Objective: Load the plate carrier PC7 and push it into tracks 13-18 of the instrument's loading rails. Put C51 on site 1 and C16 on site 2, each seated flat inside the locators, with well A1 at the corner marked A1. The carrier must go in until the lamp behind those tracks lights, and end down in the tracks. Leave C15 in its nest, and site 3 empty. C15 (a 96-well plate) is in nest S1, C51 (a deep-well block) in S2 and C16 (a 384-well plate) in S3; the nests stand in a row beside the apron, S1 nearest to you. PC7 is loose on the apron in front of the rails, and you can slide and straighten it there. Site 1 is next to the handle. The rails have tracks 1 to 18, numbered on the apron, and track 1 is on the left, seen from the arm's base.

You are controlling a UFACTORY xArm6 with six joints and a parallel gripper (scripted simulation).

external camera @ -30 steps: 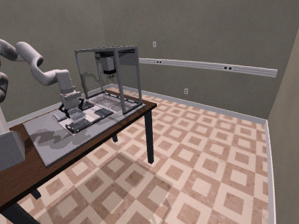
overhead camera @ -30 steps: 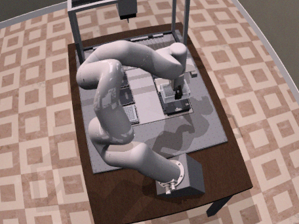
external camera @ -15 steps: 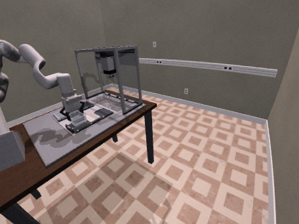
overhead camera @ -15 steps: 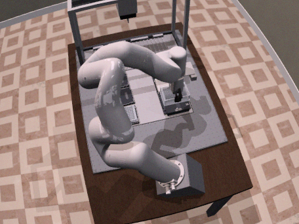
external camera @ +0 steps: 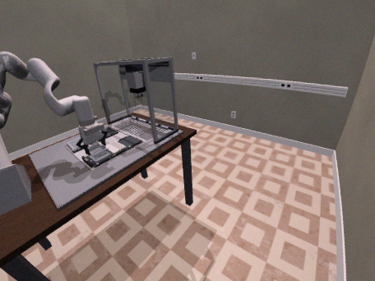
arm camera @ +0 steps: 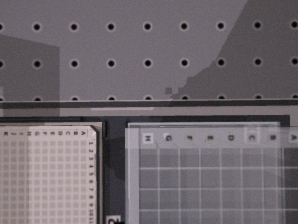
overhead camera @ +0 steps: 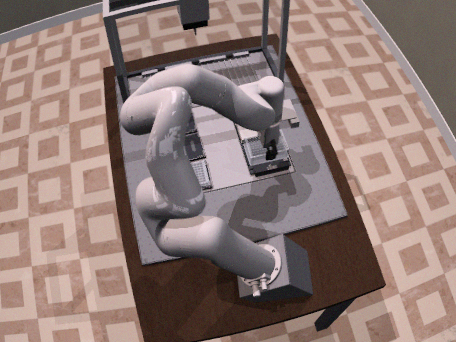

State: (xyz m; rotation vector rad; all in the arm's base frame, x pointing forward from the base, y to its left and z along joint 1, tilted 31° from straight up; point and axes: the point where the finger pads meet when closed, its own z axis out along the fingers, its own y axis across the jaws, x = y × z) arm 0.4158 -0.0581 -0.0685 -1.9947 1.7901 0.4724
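Note:
My gripper [overhead camera: 270, 152] [external camera: 91, 145] is shut on C51 [arm camera: 210, 175] [overhead camera: 256, 150], a translucent deep-well block with large square wells and row letters along its edge. I hold it low over the handle end of the dark plate carrier PC7 [arm camera: 114, 150] [overhead camera: 270, 168] [external camera: 96, 158]. I cannot tell whether it touches the carrier. The fingers are out of the wrist view. C16 [arm camera: 47, 175], a cream 384-well plate, lies flat on the carrier site beside the block. C15 [overhead camera: 201, 173], a 96-well plate, sits in the nearest nest.
The carrier lies on the pale apron [overhead camera: 225, 156] in front of the loading rails [overhead camera: 235, 68] [external camera: 137, 128], outside the instrument's grey frame [overhead camera: 285, 26] [external camera: 150, 103]. My arm hides the farther nests. The perforated grey deck [arm camera: 150, 50] lies beyond the carrier.

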